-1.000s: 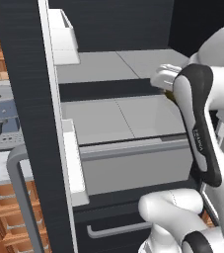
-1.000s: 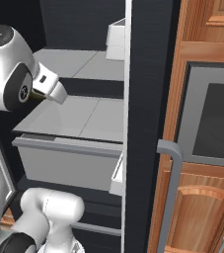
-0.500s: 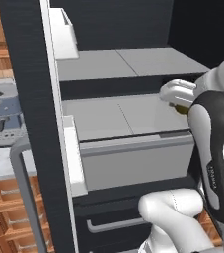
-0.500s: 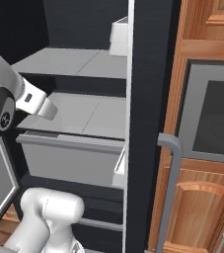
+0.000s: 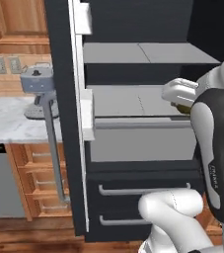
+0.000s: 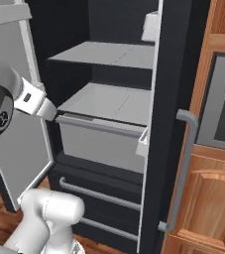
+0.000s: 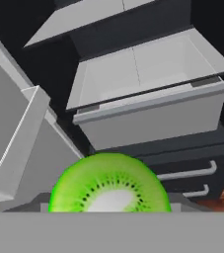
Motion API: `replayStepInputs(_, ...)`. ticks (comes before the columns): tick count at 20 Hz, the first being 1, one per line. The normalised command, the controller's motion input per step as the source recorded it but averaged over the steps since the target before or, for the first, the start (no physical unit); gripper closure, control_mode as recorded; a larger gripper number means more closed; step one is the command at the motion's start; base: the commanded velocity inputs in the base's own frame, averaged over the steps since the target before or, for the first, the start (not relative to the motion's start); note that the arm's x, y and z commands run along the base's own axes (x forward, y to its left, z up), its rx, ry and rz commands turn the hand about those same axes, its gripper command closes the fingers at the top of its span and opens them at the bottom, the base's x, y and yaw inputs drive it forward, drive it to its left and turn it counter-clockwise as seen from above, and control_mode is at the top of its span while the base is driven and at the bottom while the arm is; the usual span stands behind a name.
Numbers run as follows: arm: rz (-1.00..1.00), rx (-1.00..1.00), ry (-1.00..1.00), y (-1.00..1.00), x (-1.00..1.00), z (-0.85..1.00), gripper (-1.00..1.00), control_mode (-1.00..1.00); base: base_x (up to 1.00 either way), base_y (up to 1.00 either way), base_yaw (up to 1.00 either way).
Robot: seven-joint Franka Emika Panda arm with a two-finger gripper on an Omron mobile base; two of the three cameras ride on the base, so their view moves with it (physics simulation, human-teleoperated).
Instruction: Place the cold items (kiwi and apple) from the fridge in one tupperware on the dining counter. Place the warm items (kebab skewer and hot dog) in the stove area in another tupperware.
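Held in the hand (image 5: 181, 100), the kiwi (image 7: 109, 184) sat cut face toward the camera, outside the fridge (image 6: 151, 124) and in front of its drawer (image 7: 148, 106), clear of the shelves, likely so it could be carried to a tupperware on the bench.

We can see the kiwi (image 7: 109, 185) up close in the hand view: a halved one, bright green cut face toward us, pale center ringed by tiny dark seeds, out in front of the fridge (image 7: 153, 99) drawer.
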Motion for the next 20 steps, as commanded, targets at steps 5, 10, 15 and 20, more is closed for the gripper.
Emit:
replayStepInputs(5, 0.00, 0.00, 0.00, 0.00, 0.00, 0.00, 1.00, 1.00, -0.91, 0.00, 0.45)
replayStepInputs(10, 0.00, 0.00, 0.00, 0.00, 0.00, 0.00, 1.00, 1.00, -0.89, -0.09, 0.43)
replayStepInputs(15, 0.00, 0.00, 0.00, 0.00, 0.00, 0.00, 1.00, 1.00, -0.89, -0.31, 0.46)
replayStepInputs(20, 0.00, 0.00, 0.00, 0.00, 0.00, 0.00, 1.00, 1.00, -0.91, -0.16, 0.74)
